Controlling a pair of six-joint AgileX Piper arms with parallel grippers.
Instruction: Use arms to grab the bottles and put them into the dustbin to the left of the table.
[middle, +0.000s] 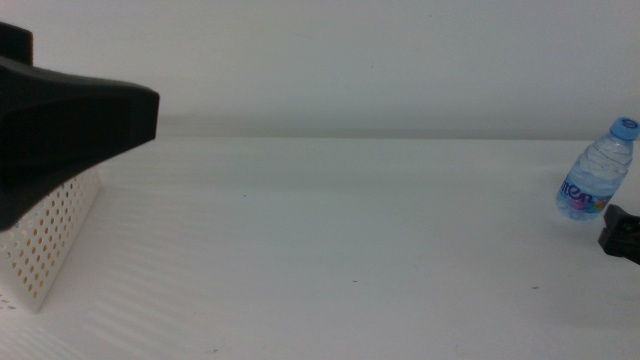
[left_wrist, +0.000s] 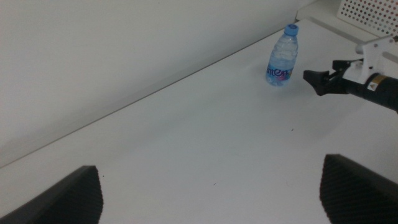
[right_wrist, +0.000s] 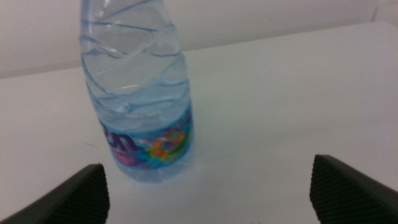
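A small clear water bottle (middle: 597, 172) with a blue cap stands upright at the table's (middle: 330, 250) far right. My right gripper (middle: 620, 234) sits just in front of it, low at the right edge. In the right wrist view the bottle (right_wrist: 140, 93) fills the picture ahead of the open right gripper (right_wrist: 205, 196), standing off-centre toward one jaw and untouched. The white perforated dustbin (middle: 45, 245) stands at the left. The dark body of the left arm (middle: 70, 120) hangs over it. My left gripper (left_wrist: 211, 193) is open and holds nothing.
The left wrist view shows the bottle (left_wrist: 281, 56) far across the table with the right gripper (left_wrist: 316, 78) pointing at it. A white perforated panel (left_wrist: 367, 12) stands beyond them. A pale wall runs along the table's back edge.
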